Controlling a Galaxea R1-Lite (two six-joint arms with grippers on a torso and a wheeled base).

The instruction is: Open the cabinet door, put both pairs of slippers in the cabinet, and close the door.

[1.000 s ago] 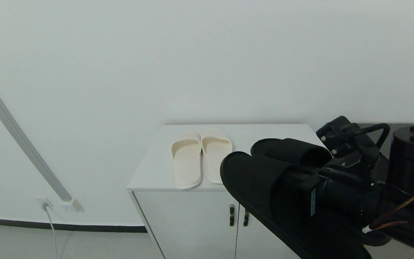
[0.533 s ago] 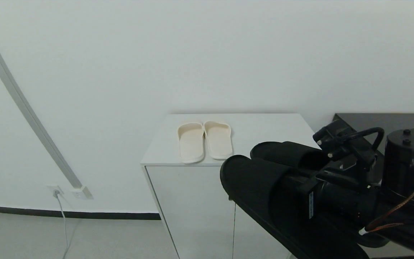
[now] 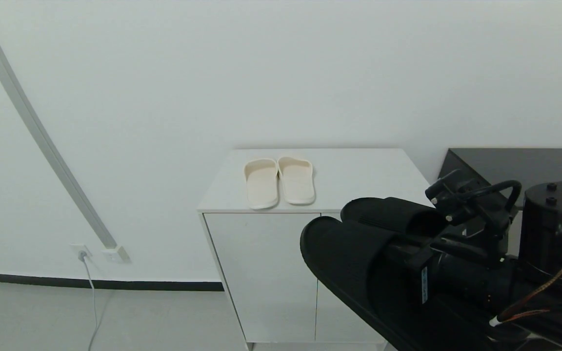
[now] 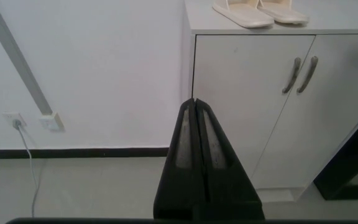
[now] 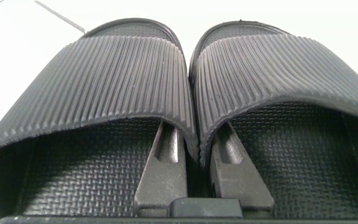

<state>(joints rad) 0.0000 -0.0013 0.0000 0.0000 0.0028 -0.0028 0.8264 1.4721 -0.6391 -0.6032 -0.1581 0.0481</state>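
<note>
While right jaws pinch black slippers (image 3: 344,253), toes toward cabinet (image 3: 261,263) | left jaws closed

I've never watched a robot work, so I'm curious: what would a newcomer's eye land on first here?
The black slippers, pinched together in the right gripper, loom large on the right of the head view. Beyond them, cream slippers lie side by side on top of the white cabinet, whose doors are shut. The left gripper, shut and empty, points toward the cabinet front.
</note>
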